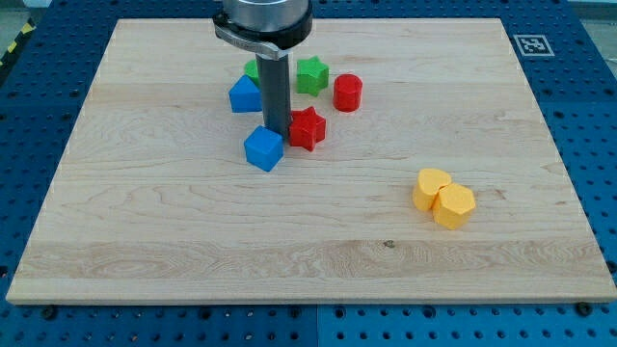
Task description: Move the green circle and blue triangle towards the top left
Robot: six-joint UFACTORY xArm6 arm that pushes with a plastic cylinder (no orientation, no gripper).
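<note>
The blue triangle [245, 94] lies in the upper middle of the board. The green circle [253, 69] sits just above it, mostly hidden behind my rod. My tip [275, 129] rests on the board just below and right of the blue triangle, between the blue cube [263, 148] and the red star [308, 128], very close to both. I cannot tell whether the tip touches them.
A green star [311, 75] and a red cylinder [347, 93] lie right of the rod. A yellow heart [431, 188] and a yellow hexagon [453, 206] sit together at the lower right. The wooden board [145, 212] lies on a blue pegboard table.
</note>
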